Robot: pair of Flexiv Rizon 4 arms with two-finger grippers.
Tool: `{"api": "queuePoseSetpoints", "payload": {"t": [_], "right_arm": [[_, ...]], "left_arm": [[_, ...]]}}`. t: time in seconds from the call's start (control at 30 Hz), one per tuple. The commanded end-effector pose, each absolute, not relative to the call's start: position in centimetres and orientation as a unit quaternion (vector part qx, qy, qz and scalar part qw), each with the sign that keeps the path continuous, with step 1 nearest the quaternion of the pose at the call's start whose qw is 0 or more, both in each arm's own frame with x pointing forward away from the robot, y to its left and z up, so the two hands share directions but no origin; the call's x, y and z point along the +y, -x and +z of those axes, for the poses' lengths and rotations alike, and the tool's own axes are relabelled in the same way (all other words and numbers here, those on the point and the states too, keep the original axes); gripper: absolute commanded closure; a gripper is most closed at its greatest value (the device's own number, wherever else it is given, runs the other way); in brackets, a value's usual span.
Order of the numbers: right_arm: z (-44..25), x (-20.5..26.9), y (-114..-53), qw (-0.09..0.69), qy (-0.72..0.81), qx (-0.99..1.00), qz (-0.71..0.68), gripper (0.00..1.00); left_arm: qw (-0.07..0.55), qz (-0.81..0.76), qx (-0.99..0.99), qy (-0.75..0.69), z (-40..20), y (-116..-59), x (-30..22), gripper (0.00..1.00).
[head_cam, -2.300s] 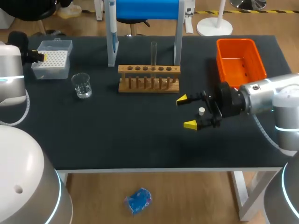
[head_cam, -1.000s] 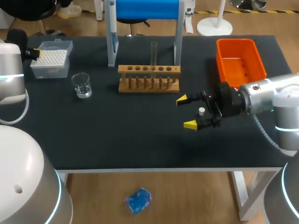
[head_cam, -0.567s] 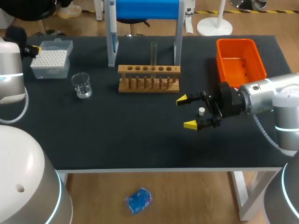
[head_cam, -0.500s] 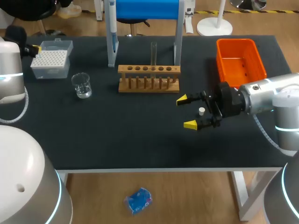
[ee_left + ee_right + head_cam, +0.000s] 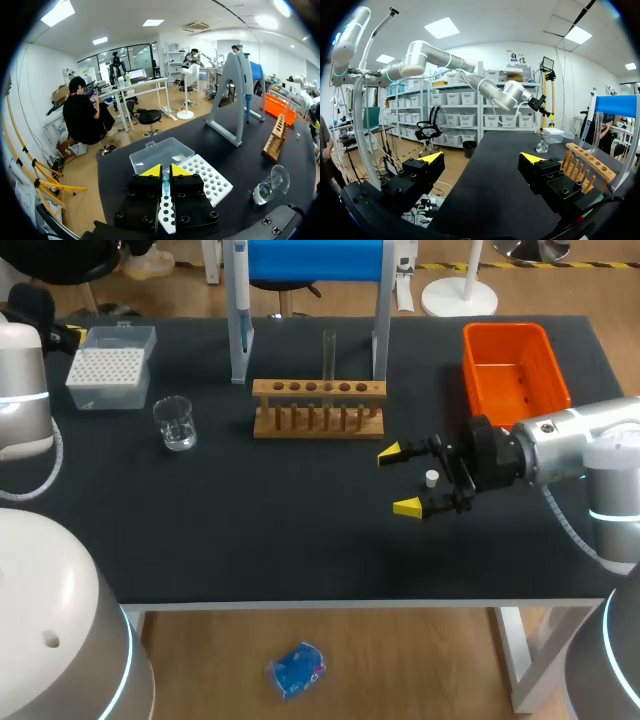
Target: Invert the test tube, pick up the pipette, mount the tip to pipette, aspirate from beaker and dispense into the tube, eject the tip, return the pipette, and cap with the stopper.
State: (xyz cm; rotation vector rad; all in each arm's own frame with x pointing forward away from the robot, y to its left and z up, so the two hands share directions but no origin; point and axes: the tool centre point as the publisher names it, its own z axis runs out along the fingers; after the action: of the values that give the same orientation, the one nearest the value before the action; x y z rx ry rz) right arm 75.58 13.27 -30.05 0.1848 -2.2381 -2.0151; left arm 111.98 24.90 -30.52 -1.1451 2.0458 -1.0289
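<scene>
Pipette (image 5: 241,300) in neither gripper: hanging on the stand (image 5: 381,335) at the back of the table (image 5: 250,540), close beside one grey leg.

Left gripper (image 5: 165,171) with jaws drawn almost together, only a thin slit between, a small clear-blue pipette tip held there. Hovering at the table's left edge, tip box (image 5: 207,175) under and ahead of it, clear lid (image 5: 160,152) open.

Right gripper (image 5: 400,480) with jaws wide apart, low over the table in front of the rack (image 5: 318,410). Small white piece (image 5: 431,478) on the table below the fingers, probably the stopper; not touched.

Further out: beaker (image 5: 176,423) with a little clear liquid, between tip box and rack. Test tube (image 5: 328,350) upright in the rack, tall and thin, just before the stand. Orange bin (image 5: 505,332) beside the right arm.

Possible troubles, as judgement only:
- With jaws so narrow, would push the pipette instead of gripping it; must open first.
- With little room beside the leg, could strike it and shake the pipette off its hook.
- If passing low from the tip box, could catch the open lid, or tip the beaker and spill.
- If crossing low over the rack, could knock the tube.
- If closed off-centre, could flick the white piece away; small, probably quick to roll.
</scene>
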Motion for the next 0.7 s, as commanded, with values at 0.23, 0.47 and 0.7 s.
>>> {"api": "queuePoseSetpoints", "payload": {"t": [0.23, 0.47, 0.7], "right_arm": [[-30.1, 13.3, -75.5, 0.061, -0.061, -0.740, -0.667, 0.00], [-30.1, 13.3, -75.5, 0.061, -0.061, -0.740, -0.667, 0.00], [-30.1, 13.3, -75.5, 0.061, -0.061, -0.740, -0.667, 0.00]], "left_arm": [[0.299, -0.378, 0.768, 0.422, -28.7, -110.8, 25.0, 1.00], [0.302, -0.377, 0.771, 0.416, -28.0, -110.3, 24.8, 1.00], [0.265, -0.413, 0.789, 0.370, -25.3, -107.4, 23.1, 1.00]]}}
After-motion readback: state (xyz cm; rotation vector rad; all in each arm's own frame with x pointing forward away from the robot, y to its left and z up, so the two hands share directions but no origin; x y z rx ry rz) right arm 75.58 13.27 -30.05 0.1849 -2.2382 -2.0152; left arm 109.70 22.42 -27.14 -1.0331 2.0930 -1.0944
